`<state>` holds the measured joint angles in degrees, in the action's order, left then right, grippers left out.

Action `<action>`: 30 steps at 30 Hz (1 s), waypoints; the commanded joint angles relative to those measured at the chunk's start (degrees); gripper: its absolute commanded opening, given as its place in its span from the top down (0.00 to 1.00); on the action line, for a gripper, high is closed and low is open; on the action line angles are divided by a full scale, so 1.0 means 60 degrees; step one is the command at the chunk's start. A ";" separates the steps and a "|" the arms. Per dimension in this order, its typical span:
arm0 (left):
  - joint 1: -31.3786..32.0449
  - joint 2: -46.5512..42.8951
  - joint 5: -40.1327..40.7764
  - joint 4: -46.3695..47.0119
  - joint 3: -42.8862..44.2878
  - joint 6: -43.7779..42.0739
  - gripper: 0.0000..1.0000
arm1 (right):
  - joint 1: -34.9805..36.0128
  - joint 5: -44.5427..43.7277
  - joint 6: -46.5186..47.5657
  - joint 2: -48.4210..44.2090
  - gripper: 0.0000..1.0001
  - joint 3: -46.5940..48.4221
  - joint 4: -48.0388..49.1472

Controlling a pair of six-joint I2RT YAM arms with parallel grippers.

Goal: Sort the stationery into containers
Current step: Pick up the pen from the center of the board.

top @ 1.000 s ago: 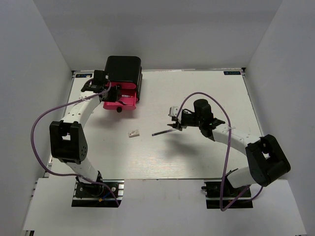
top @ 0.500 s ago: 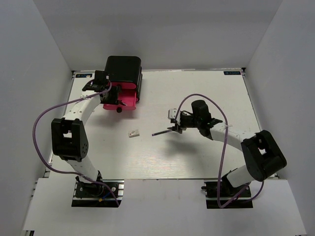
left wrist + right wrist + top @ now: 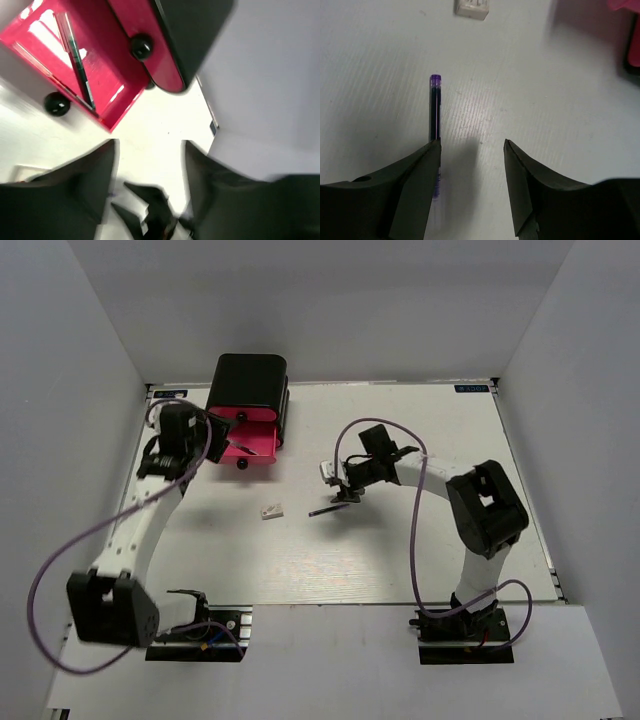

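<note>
The black chest (image 3: 250, 382) stands at the back left with one pink drawer (image 3: 232, 452) pulled open. In the left wrist view a thin dark pen (image 3: 76, 62) lies inside the pink drawer (image 3: 107, 75). My left gripper (image 3: 178, 426) hangs left of the drawer, open and empty (image 3: 150, 155). A dark blue pen (image 3: 435, 107) lies on the table, and my open right gripper (image 3: 472, 145) sits just behind it, with the left fingertip over the pen's near end. From above, the right gripper (image 3: 340, 488) is beside this pen (image 3: 324, 510). A small white eraser (image 3: 271, 510) lies to the left.
The eraser (image 3: 472, 7) lies beyond the pen in the right wrist view. White walls close in the table (image 3: 420, 550) on the left, back and right. Purple cables loop over both arms.
The left gripper opened, left the thin pen in the drawer and pulled back to the left. The right gripper moved left toward the dark blue pen.
</note>
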<state>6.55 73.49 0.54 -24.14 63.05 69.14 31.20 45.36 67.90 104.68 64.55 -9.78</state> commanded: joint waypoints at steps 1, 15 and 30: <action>-0.0051 -0.1885 0.0320 0.1021 -0.1233 -0.1825 0.29 | 0.0044 0.0087 0.1398 0.0597 0.41 0.0899 -0.2207; -0.0051 -0.5584 0.0775 -0.0400 -0.4896 -0.1433 0.15 | 0.0395 -0.1086 0.0976 0.1273 0.62 0.0740 -0.1888; -0.0051 -0.5496 0.0366 0.0477 -0.6551 -0.0393 0.15 | 0.0644 -0.0588 -0.0826 0.1039 1.00 0.3740 -0.2224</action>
<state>6.52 40.82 3.84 -23.88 26.17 64.53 34.15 39.07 68.90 113.86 80.84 -26.00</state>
